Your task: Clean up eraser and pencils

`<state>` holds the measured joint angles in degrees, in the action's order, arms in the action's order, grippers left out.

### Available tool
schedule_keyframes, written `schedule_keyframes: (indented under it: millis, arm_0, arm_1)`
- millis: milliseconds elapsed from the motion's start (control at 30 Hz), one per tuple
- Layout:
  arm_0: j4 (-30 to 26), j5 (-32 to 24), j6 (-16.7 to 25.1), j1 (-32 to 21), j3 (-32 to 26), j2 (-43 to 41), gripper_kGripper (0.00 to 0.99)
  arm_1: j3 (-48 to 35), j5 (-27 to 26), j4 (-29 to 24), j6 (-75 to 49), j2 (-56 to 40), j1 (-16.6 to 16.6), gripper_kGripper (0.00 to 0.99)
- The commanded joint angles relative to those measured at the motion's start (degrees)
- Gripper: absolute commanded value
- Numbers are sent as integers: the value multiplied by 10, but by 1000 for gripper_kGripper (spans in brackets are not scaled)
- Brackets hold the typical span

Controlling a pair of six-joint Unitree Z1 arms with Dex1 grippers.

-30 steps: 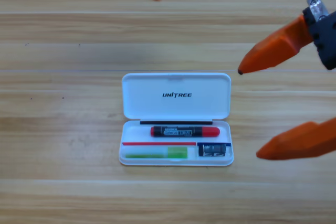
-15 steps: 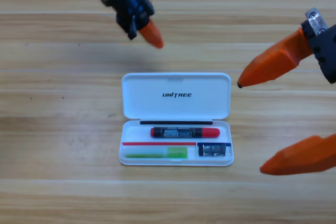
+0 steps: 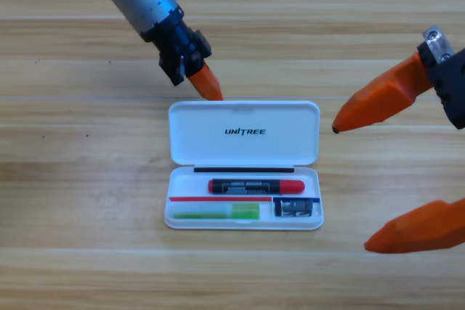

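We record one wooden table [image 3: 80, 179], its pale planks running left to right across the whole frame, with darker grain lines between the boards. Directly on it we list a single item: a white case [image 3: 244, 165], lying open at the centre of the frame, a little below the middle. Its lid [image 3: 244, 133] lies flat toward the top of the frame and bears dark lettering; its tray [image 3: 244, 224] sits on the lower side, long edge parallel to the planks. We note nothing else resting on the wood.
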<state>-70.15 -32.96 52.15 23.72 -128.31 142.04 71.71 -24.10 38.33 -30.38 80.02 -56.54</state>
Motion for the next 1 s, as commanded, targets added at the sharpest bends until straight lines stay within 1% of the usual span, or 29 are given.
schedule_keyframes:
  millis: [33, 167, 433, 667, 867, 1000]
  arm_0:
    - [-10, -9, 3, -11, 30, 10, 0]
    - [-23, -19, 6, -11, 41, -1, 0]
    - [-23, -25, 8, -1, 82, -39, 0]
    - [-23, -28, 4, 14, 99, -61, 0]
    - [-20, -30, 8, 27, 112, -55, 0]
    - [-8, -31, 9, 39, 130, -48, 0]
  arm_1:
    - [-15, -4, -11, 4, -5, 2, 948]
    - [-17, -4, -11, 4, -2, 2, 948]
    - [-15, -8, -11, 4, 5, 2, 948]
    - [-14, -8, -11, 7, 5, 2, 948]
    - [-15, -8, -11, 8, 5, 2, 948]
    - [-14, -8, -11, 9, 5, 2, 948]
